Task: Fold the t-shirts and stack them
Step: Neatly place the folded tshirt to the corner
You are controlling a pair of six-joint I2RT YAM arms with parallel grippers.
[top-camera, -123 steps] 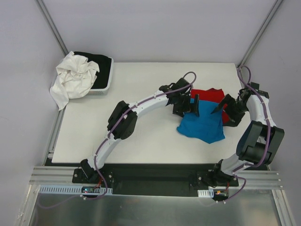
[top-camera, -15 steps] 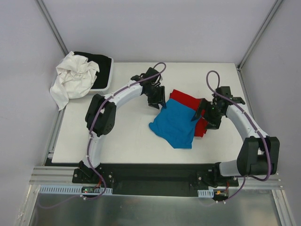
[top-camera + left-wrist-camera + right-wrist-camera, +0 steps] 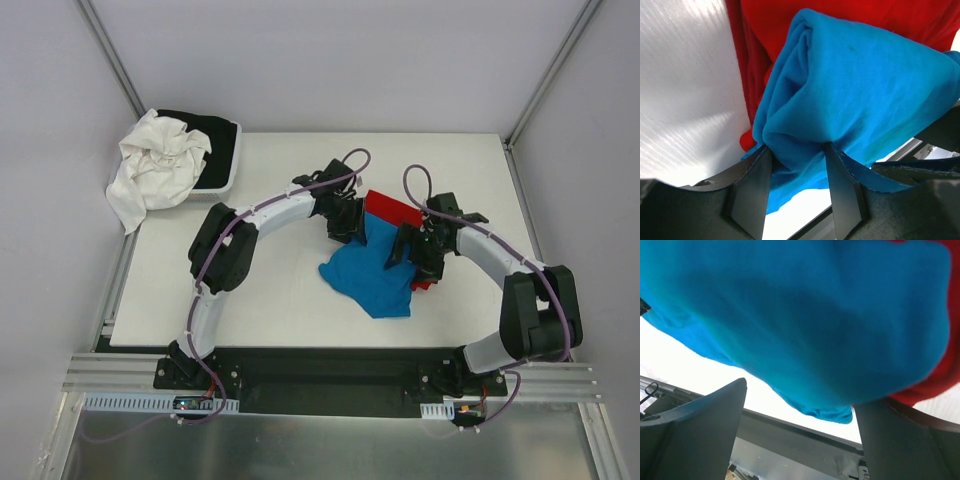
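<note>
— Where's the blue one sitting?

— The turquoise t-shirt (image 3: 368,272) is bunched up right of centre on the tabletop (image 3: 250,290). Its far right part laps over the red t-shirt (image 3: 392,207), which lies flat underneath and pokes out toward the back and the right.

— Which way does it run?

— I'd say its long axis goes from the far corner down toward the near edge, leaning a little right. It's a lump more than a rectangle, so it isn't folded yet.

— And who has hold of it?

— The left arm (image 3: 270,213), nearly. Its jaws are at the far end of the shirt, part open around a thick fold of the blue cloth. From its wrist camera you can see the fabric gathered between them.

— The right arm (image 3: 495,258)?

— Its jaws sit against the shirt's right edge, just over the seam where blue meets red. They are spread wide, gripping nothing that I can make out. Blue cloth fills the view ahead of them, and I can't tell whether a layer lies between them.

— So the shirt sits between the two?

— Yes, left jaws at its far end, right jaws on its right flank, both touching it. For the next move I'd guess the right one has to close on blue only, not the red below. The white cloth (image 3: 155,170) is well apart, at the far left corner.
</note>
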